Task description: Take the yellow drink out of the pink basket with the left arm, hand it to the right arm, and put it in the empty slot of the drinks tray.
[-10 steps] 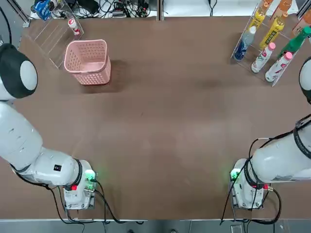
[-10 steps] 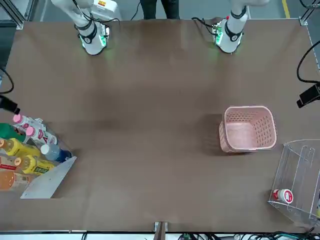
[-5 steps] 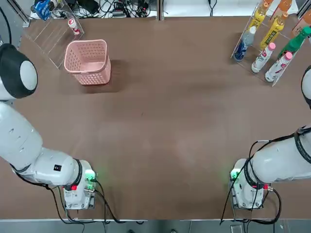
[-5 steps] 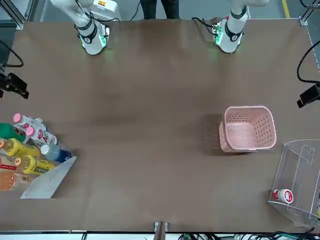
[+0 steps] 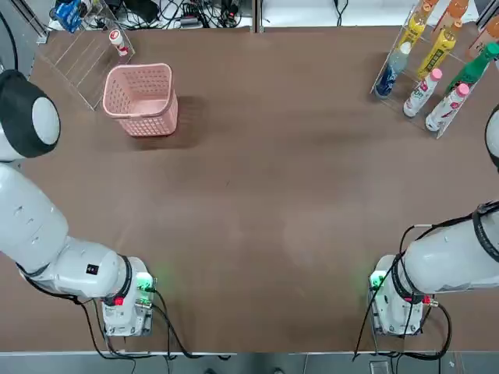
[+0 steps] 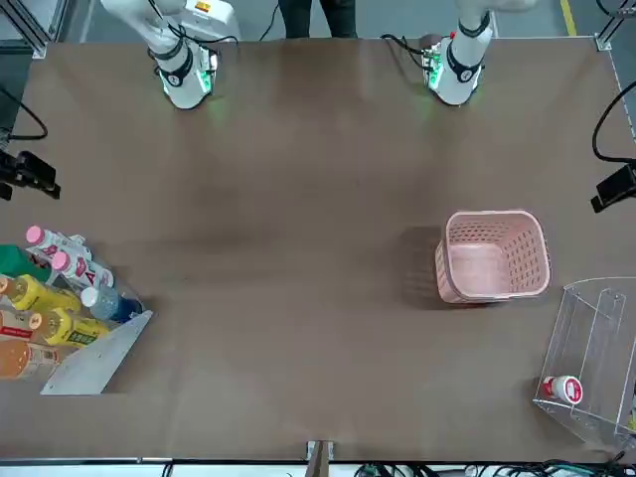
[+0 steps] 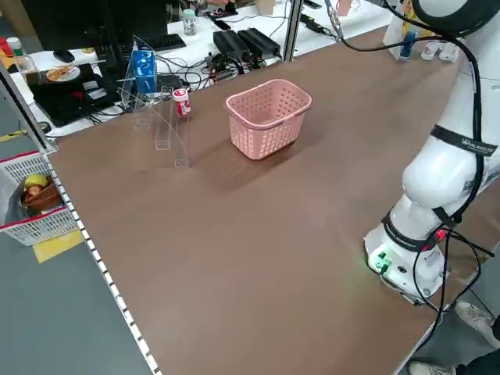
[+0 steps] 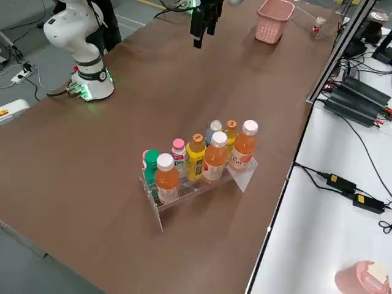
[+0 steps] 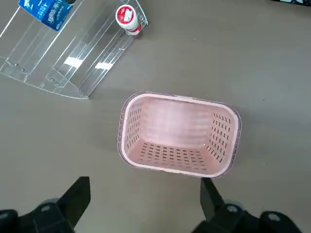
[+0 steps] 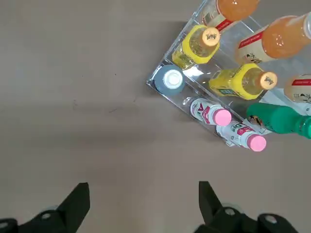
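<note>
Pink basket (image 9: 179, 135) looks empty; drinks tray (image 10: 194, 104) holds assorted bottles.

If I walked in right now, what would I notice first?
Probably the bunch of colourful bottles, orange, yellow, green and pink-capped, packed in a clear rack near one far corner of the brown table. Next, the pink basket by the opposite far corner, which looks empty inside. Two big white robot arms stand at the near edge, and the left gripper hangs open above the basket.
</note>
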Motion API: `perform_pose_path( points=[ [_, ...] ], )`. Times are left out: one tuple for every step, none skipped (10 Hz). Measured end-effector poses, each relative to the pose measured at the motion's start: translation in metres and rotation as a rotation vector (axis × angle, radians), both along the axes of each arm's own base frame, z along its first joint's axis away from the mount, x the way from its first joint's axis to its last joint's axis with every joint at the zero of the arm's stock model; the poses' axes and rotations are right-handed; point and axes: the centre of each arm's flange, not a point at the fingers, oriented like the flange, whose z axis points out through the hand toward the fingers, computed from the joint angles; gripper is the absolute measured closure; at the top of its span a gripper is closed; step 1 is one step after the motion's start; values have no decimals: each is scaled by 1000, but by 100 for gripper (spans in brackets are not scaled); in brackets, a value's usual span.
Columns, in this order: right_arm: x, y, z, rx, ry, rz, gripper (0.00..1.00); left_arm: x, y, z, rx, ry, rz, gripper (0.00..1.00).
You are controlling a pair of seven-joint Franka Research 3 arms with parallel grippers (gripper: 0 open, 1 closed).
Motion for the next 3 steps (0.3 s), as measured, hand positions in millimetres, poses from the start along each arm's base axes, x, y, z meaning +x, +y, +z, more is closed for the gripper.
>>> perform_pose_path(
  points=[
    [0,2,0,6,-2,3,1,0,0,0,0,0,0,0],
    [1,4,0,20,-4,5,1,0,1,0,1,0,2,0],
    [1,5,1,30,-9,7,1,0,2,0,1,0,4,0]
  ],
)
